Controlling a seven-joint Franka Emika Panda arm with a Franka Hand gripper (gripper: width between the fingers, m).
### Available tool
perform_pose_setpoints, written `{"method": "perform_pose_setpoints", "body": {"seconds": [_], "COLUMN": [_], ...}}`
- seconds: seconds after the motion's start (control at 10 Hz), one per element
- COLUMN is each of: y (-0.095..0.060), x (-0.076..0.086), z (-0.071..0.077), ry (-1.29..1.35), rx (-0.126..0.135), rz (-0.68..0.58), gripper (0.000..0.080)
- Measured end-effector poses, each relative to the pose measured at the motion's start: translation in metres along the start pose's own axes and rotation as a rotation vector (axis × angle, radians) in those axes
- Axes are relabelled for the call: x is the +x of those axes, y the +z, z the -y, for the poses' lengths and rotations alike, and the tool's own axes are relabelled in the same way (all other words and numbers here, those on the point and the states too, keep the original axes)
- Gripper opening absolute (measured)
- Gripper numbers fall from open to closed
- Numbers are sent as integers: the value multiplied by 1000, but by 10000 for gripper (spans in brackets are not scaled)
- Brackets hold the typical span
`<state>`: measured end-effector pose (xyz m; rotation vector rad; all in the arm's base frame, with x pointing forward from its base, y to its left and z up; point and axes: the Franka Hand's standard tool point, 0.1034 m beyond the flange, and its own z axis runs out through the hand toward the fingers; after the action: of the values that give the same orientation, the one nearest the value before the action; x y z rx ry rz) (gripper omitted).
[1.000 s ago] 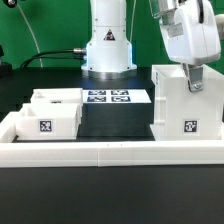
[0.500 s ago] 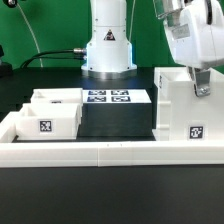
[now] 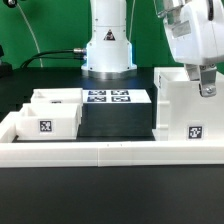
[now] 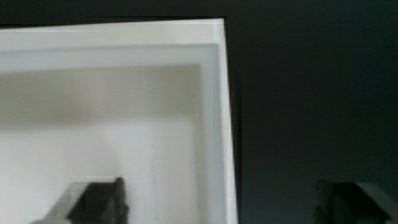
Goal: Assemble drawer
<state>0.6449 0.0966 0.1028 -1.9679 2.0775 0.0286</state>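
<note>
The tall white drawer housing [image 3: 178, 105] stands at the exterior view's right, its tag facing the front. Two small white trays [image 3: 45, 120] [image 3: 58, 98] sit together at the exterior view's left. My gripper [image 3: 206, 86] is down at the housing's upper right edge. In the wrist view the housing [image 4: 125, 120] shows as an open white box, and my gripper [image 4: 228, 205] straddles its side wall, one finger [image 4: 100, 200] inside and the other outside over the dark table. The jaws stand wide apart, open.
The long low white border wall [image 3: 110, 152] runs along the front and up the left side. The marker board [image 3: 108, 97] lies flat at the back middle, in front of the arm's white base [image 3: 108, 50].
The gripper and the housing have both shifted a little toward the exterior view's right. The trays have not moved.
</note>
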Motion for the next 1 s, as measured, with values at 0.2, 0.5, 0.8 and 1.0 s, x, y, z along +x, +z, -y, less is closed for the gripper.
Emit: {"method": "perform_pose_setpoints", "body": {"seconds": [0.2, 0.5, 0.8, 1.0], "y": [0, -9, -35, -32], "x": [0, 1, 7, 7], "z": [0, -2, -22, -22], "ry": [0, -88, -116, -148], "rx": [1, 6, 24, 21], "rz": [0, 5, 26, 25], "gripper": [642, 648, 649, 649]}}
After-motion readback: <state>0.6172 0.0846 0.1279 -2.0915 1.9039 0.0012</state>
